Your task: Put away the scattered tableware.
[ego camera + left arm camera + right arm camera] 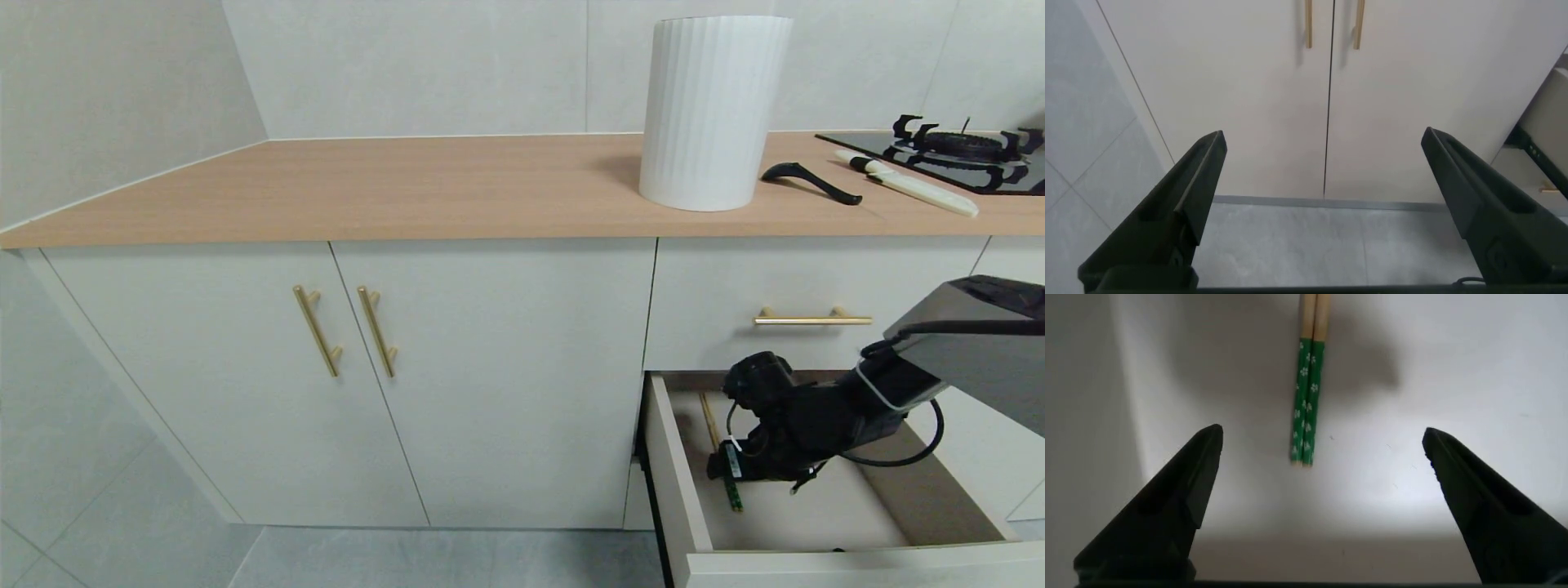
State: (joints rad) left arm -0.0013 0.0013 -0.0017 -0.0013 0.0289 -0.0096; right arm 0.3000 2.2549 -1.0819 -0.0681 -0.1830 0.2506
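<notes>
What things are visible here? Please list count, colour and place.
chopsticks: one pair, wood with green ends, in the open drawer
drawer: one, pale, pulled open below the counter
container: one, white, ribbed, on the counter
utensil: one, black, on the counter beside the container
knife: one, mostly white, on the counter by the stove
stove: one, black, counter's right end
cupboard doors: two, pale, shut, gold handles
left gripper: black, open, facing the cupboard doors
right gripper: black, open, above the chopsticks

Counter (367,188): container (709,114), then to its right spoon (808,181), knife (906,183), stove (963,151). Below: cupboard doors (343,408) left, open drawer (673,457) right. Chopsticks (733,492) in drawer, near its left wall.
</notes>
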